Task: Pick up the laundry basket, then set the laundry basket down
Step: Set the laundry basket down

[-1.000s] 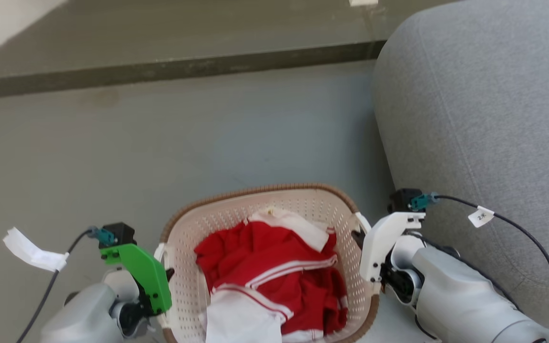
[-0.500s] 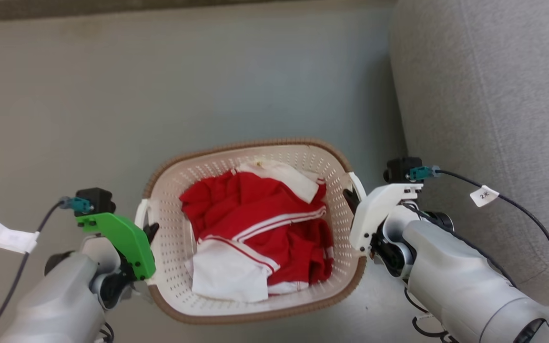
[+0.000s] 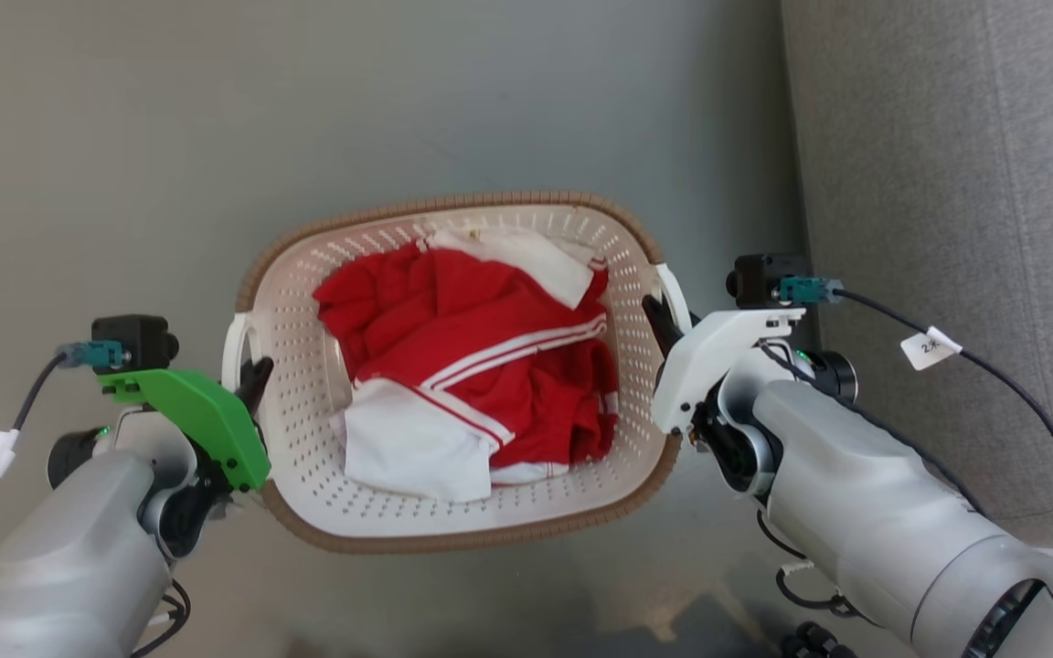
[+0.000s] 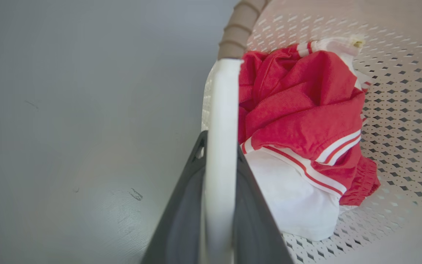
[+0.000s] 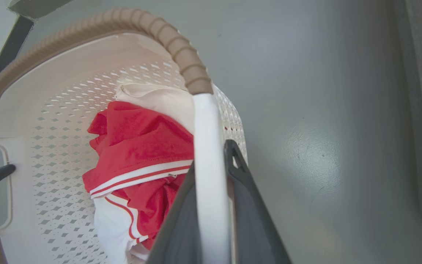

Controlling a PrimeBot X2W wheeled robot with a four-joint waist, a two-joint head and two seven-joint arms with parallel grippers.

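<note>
Left hand [image 3: 255, 379]: gripping one handle [image 4: 221, 102] of the basket [image 3: 298, 439].
Right hand [image 3: 657, 322]: gripping the other handle [image 5: 205, 146].
Advice: move both hands evenly, basket level.

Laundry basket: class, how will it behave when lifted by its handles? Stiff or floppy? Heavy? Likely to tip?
Probably stiff: the laundry basket is perforated plastic. Likely light: just red-and-white clothes inside. Tipping unlikely: left gripper and right gripper clamp opposite handles.

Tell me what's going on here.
The robot grips the laundry basket by its two white side handles: the left gripper is shut on one, the right gripper on the other. Red and white clothes lie inside. The basket is over grey floor beside a grey sofa; whether it is lifted, I cannot tell.
</note>
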